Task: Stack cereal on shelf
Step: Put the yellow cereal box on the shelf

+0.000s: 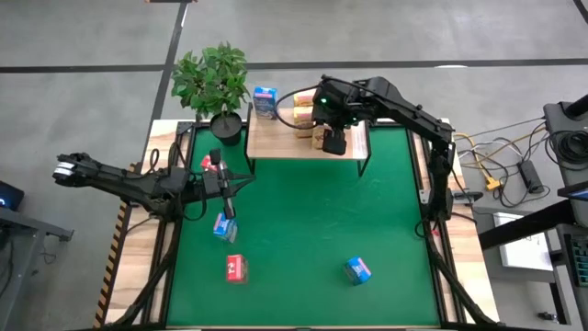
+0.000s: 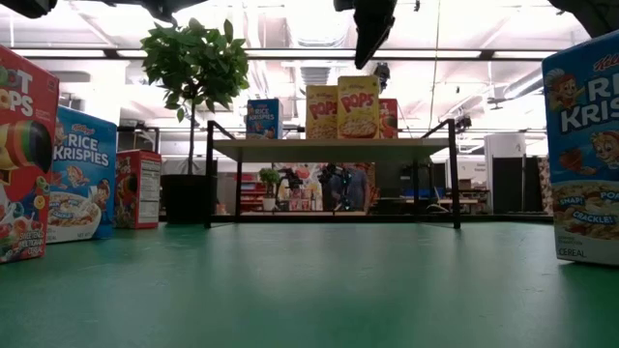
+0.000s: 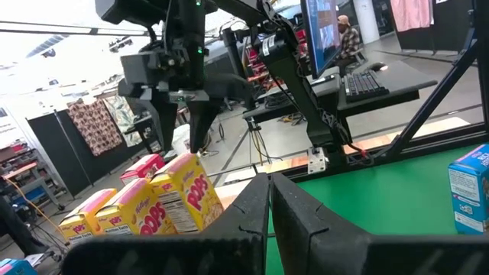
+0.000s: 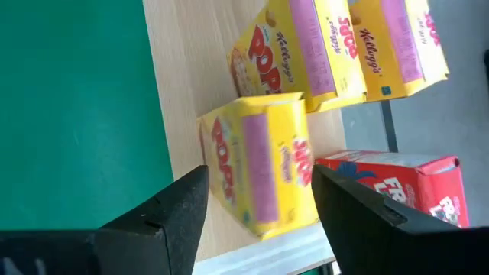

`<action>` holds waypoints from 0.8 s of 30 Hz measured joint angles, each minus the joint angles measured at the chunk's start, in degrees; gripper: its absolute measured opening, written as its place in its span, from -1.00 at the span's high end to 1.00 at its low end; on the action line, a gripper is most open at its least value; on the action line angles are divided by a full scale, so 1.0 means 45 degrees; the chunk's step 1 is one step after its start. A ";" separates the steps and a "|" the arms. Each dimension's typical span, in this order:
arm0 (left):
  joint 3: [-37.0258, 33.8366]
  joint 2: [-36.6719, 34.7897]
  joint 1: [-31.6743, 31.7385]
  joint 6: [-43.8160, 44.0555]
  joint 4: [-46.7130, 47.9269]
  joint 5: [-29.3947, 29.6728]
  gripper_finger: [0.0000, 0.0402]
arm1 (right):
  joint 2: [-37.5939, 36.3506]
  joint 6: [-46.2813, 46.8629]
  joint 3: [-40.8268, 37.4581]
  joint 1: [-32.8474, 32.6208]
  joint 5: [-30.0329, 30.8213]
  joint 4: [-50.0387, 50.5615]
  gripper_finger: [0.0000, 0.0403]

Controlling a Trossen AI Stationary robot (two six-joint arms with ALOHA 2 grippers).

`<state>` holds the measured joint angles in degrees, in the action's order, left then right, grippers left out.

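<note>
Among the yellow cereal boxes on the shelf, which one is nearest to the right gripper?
The front yellow Pops box, standing at the shelf edge facing the green mat. It sits just below the right gripper's open fingers; the other yellow boxes stand behind it.

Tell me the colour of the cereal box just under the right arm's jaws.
Yellow box, with a pink panel; right wrist view.

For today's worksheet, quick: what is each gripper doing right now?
Left gripper: closed, holding nothing, above the green mat.
Right gripper: open, holding nothing, just above a yellow cereal box on the shelf.
</note>
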<state>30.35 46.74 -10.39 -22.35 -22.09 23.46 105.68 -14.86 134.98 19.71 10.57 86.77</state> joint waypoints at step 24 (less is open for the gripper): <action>-0.0010 0.0000 0.0000 -0.0214 0.0151 0.0000 1.00 | -0.1799 0.2061 -0.2638 0.0741 0.1022 0.0456 0.95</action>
<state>30.30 46.74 -10.39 -23.31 -21.41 23.46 97.59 -5.58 123.11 23.04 15.16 88.82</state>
